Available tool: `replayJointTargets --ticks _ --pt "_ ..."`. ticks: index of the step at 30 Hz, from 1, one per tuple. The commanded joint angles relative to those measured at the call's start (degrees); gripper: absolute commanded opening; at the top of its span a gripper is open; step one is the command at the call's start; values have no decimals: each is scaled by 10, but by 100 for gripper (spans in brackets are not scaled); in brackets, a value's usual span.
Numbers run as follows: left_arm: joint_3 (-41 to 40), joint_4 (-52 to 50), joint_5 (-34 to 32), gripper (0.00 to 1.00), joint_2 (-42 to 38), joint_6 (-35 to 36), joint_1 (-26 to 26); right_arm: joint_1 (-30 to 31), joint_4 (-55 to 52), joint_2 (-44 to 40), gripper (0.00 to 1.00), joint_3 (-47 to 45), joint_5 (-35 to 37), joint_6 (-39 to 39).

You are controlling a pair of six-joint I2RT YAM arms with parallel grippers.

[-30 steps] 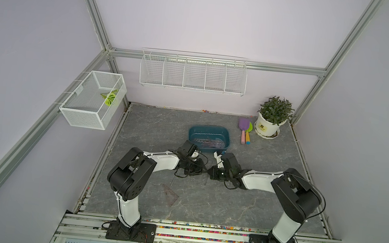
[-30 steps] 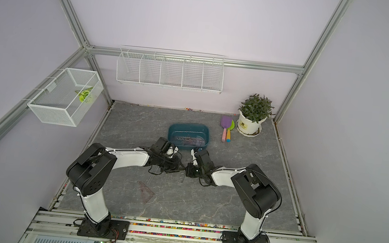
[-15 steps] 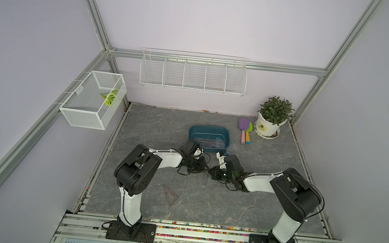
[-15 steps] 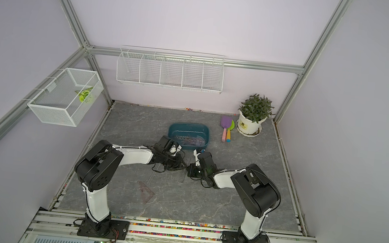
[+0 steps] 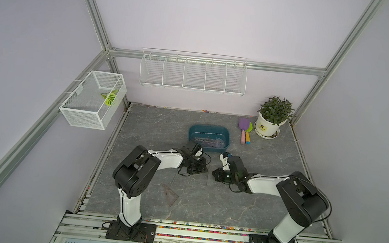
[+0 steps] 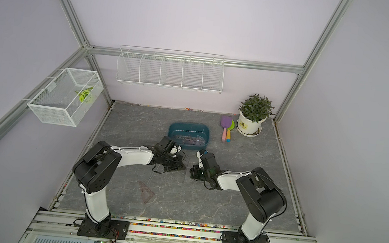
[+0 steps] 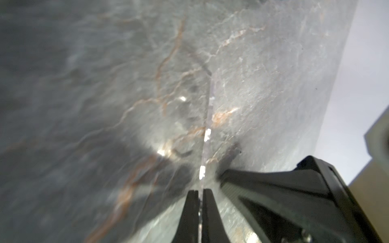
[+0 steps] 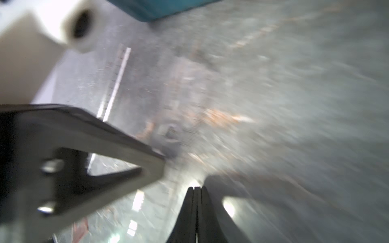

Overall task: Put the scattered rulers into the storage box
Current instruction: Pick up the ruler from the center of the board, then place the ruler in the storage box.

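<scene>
My left claw [image 7: 200, 191] is pinched shut on the clear ruler [image 7: 207, 126] just short of the box [image 5: 212, 149], right claw [image 8: 196, 187] closed empty, so I'd lift slowly, keeping it level over the rim.

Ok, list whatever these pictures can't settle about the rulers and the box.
- Rulers in the storage box: count unreadable in both top views; too small, see-through, overlapping.
- Left jaws: hidden under the wrist in both top views; only the left wrist view shows them shut on the clear ruler.
- Right wrist view: motion blur; whether the right jaws pinch anything is unclear.
</scene>
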Motion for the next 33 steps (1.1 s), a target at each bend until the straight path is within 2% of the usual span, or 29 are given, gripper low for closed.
replayJointTargets --ticks 1,4,6,9,12,18,26,33 --pt "28 -53 -67 0 -60 -39 -3 -21 -85 -59 9 -15 18 -26" --pt "85 -87 -139 0 -85 -79 -10 -36 -111 -118 9 -30 27 -36" --pt "114 -96 -212 0 -95 -118 -24 -48 -122 -155 10 -43 31 -39" --pt "146 -102 -302 0 -95 -220 -38 -61 -140 -194 10 -54 27 -43" --pt "177 -74 -322 0 -70 -297 -39 -69 -159 -219 10 -57 28 -49" --pt "199 25 -380 0 -17 -398 -39 -77 -185 -253 10 -57 14 -49" --pt "211 120 -459 0 60 -455 -38 -90 -229 -287 10 -64 12 -68" --pt "233 191 -464 0 126 -489 -37 -102 -217 -297 10 -80 -5 -63"
